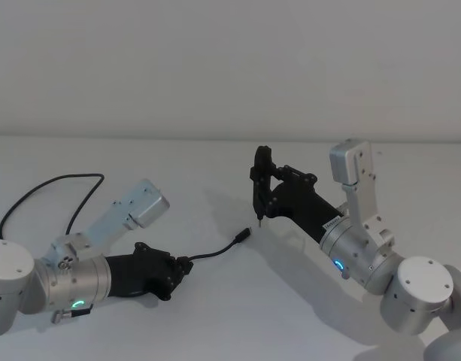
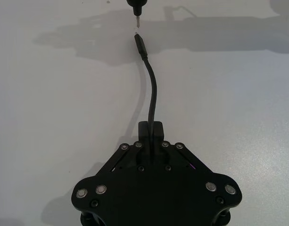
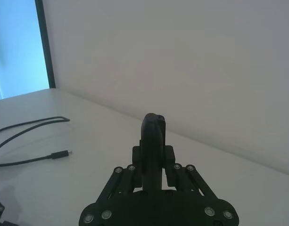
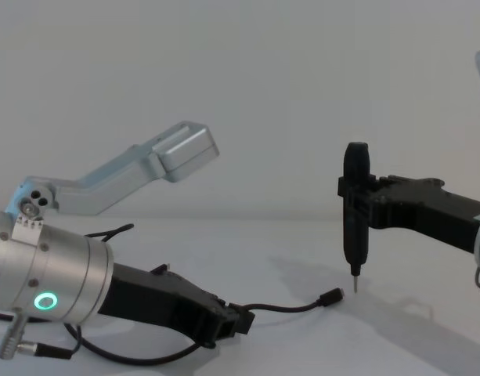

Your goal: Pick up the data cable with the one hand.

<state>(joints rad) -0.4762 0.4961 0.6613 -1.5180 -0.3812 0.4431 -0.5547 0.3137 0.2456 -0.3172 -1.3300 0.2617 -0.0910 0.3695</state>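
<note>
**Cable gripped near its plug, lift yet to come**

The left gripper (image 1: 181,265) lies low over the counter (image 1: 238,323) at about 7 o'clock in the head view. Its fingers (image 2: 151,129) are clenched on the data cable (image 1: 215,250) a short way behind the plug (image 1: 244,237). That free stub points out toward 2 o'clock. From the chest view I cannot tell whether the plug touches the counter or sits just clear of it. The rest of the cable trails back under the arm and loops round at 9 to 10 o'clock.

The grasp looks made, so the step in hand is the lift. It calls for a steady rise with the clench held, letting the slack behind follow without snagging under the wrist.

The right gripper (image 1: 269,192) reaches in from 4 o'clock, its fingers closed on an upright pen-like tool (image 1: 260,180). The tool's tip hangs just beside the plug, at its 1 o'clock, and that is the one tight spot. A lift that swings the stub forward could knock it, so straight up or back toward 7 o'clock seems safer.

Elsewhere there is room. The counter is bare between the arms at 6 o'clock, and it runs well back to the wall (image 1: 230,68) at 12 o'clock.
</note>
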